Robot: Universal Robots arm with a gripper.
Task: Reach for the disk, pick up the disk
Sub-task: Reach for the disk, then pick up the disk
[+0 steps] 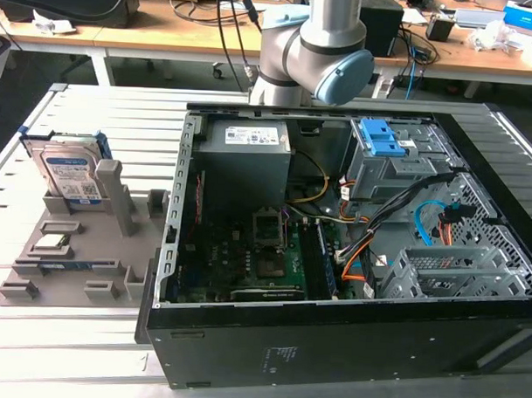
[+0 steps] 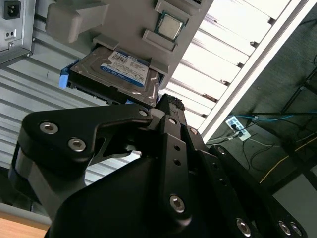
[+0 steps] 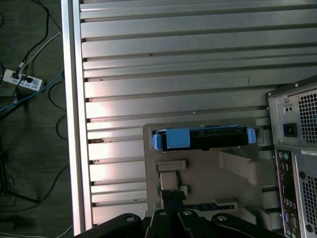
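Gripper [image 3: 171, 197] is pinched closed with nothing in it, hanging well clear of the disk [image 1: 70, 170]. Disk stands on edge in a slot at one end of the grey holder [image 1: 98, 246], with its label facing the holder's middle. Chip [image 1: 51, 241] sits in the holder too, and the PC case [image 1: 331, 341] is just beside the holder.
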